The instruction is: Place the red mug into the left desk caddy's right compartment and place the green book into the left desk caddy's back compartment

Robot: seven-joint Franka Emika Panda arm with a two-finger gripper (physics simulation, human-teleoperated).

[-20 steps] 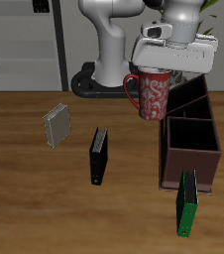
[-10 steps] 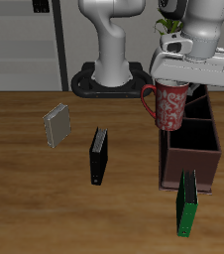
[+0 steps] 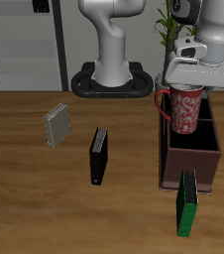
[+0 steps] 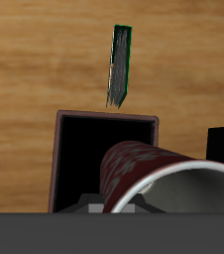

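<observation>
The red mug (image 3: 184, 110) hangs upright in the air with my gripper (image 3: 196, 81) shut on its rim. It is over the desk caddy (image 3: 190, 159), a dark maroon box, above the pockets nearest the table's front edge. In the wrist view the mug (image 4: 149, 171) fills the foreground above a dark square pocket of the caddy (image 4: 106, 119). The green book (image 3: 186, 202) stands on the table just in front of the caddy, and it shows as a thin dark green slab (image 4: 120, 65) in the wrist view.
A black book (image 3: 99, 155) stands mid-table and a grey book (image 3: 56, 125) stands farther off beside it. The robot base (image 3: 112, 79) is at the back, with a plant (image 3: 168, 22) behind the arm.
My gripper has carried the mug sideways from beside the caddy to over it, and slightly lower. The books have not moved.
</observation>
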